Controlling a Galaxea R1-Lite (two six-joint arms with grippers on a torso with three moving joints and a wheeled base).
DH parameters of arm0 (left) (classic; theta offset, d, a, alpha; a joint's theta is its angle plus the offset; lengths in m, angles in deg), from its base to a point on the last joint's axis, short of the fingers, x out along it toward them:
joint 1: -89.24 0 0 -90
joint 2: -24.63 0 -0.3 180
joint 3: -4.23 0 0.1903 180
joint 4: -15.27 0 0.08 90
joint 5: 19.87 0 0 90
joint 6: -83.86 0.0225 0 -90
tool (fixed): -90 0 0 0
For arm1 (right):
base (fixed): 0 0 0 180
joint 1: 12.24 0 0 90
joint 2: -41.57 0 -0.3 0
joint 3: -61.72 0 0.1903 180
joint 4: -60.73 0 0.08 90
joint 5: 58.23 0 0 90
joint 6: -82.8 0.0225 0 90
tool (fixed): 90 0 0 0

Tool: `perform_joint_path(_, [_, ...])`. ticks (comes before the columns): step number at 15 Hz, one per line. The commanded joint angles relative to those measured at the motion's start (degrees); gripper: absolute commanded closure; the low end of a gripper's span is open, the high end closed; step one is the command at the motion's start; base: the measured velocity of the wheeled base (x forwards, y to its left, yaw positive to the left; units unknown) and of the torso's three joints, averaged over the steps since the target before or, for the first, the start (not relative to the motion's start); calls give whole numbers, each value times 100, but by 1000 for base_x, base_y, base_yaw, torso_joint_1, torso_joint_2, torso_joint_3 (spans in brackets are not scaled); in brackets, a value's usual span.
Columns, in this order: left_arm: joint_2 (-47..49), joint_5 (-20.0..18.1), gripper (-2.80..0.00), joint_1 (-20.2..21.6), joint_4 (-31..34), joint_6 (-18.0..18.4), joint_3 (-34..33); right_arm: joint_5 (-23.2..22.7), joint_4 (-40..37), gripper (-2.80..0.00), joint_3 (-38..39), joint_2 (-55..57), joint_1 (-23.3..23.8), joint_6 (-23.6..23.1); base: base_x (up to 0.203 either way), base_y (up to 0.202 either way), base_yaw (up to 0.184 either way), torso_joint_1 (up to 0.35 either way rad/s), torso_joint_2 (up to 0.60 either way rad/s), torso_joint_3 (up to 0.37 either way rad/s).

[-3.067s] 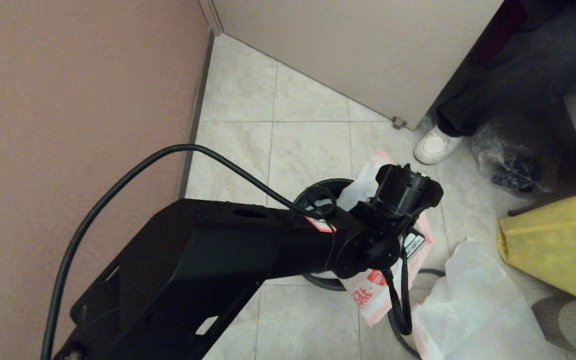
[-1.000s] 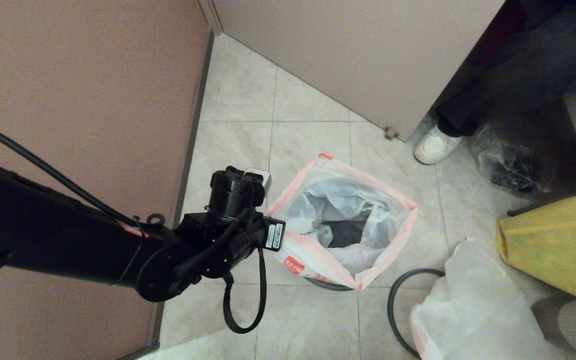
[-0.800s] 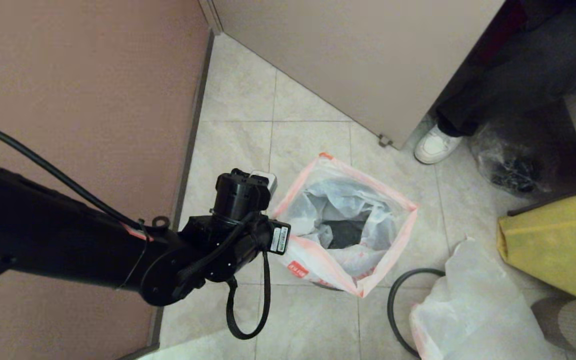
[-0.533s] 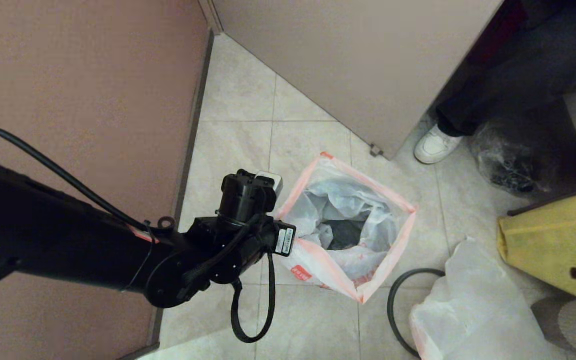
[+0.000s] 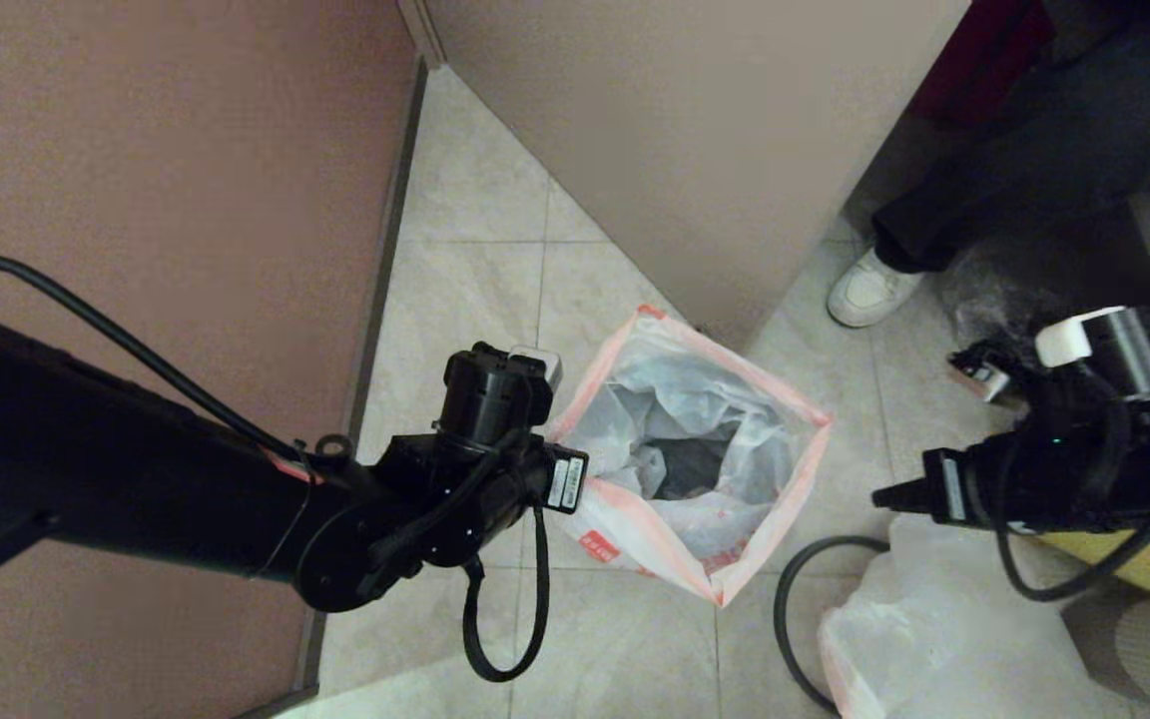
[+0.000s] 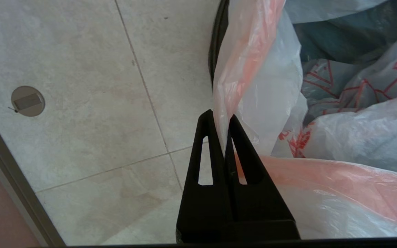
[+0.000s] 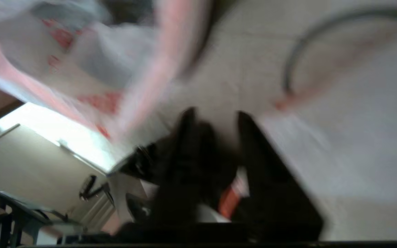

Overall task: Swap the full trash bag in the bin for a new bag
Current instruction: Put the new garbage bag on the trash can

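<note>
The new bag (image 5: 625, 519), thin and white with an orange-red hem and red print, stands open over the bin, whose dark inside (image 5: 687, 467) shows through the mouth. The bin's black rim (image 6: 216, 44) shows beside the bag's hem. My left gripper (image 6: 219, 117) is shut on the hem (image 6: 245, 62) at the bag's left side. The bin's grey rim ring (image 5: 785, 589) lies on the floor, partly under the full trash bag (image 5: 934, 629) at the lower right. My right arm (image 5: 1054, 469) hangs over that sack; its gripper (image 7: 215, 115) is open and holds nothing.
A beige door (image 5: 715, 130) stands close behind the bag. A person's white shoe (image 5: 869, 290) and a clear bag with dark lumps (image 5: 994, 300) are at the right, above a yellow bag (image 5: 1134, 564). The pink wall (image 5: 136, 150) runs along the left. A floor drain (image 6: 28, 101) lies near it.
My right arm has come into view from the right, over the full sack. The door has swung closer to the bag. My left gripper moved left and closed on the hem.
</note>
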Motion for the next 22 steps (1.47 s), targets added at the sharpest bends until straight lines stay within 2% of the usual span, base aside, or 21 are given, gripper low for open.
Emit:
perform_joint_path(1, [1,21,0,42,-39,-11,-174,30,535,-280,-96,635,-397,112,0,0,0,0,0,0])
perform_joint_path(4, [-23,30,0,129,-54,-1,-270,592,852,-280,-223,891,-833,303,0,0,0,0,0,0])
perform_joint_path(6, [-77,54,0,86,-42,171,-222,640,1372,-280,-267,1170,-942,515,0,0,0,0,0,0])
perform_joint_path(8, [-88,65,0,94,-72,254,-222,731,1562,-280,-288,1414,-954,545,0,0,0,0,0,0])
perform_joint_path(9, [-88,65,0,107,-72,245,-244,876,1574,0,-290,1455,-955,554,0,0,0,0,0,0])
perform_joint_path(11, [-80,62,0,171,-72,221,-290,913,1505,0,-226,1248,-991,626,0,0,0,0,0,0])
perform_joint_path(13, [-34,31,0,248,-96,184,-372,928,1109,0,-232,1191,-1140,754,0,0,0,0,0,0])
perform_joint_path(16, [202,33,0,275,-441,73,-630,1080,936,0,-225,1257,-1195,936,0,0,0,0,0,0])
perform_joint_path(19, [144,37,0,190,-918,33,-1397,1137,63,0,-219,949,-1319,1172,0,0,0,0,0,0])
perform_joint_path(22, [24,38,0,138,-1415,-55,-2300,1145,-260,0,-202,829,-1606,1439,0,0,0,0,0,0])
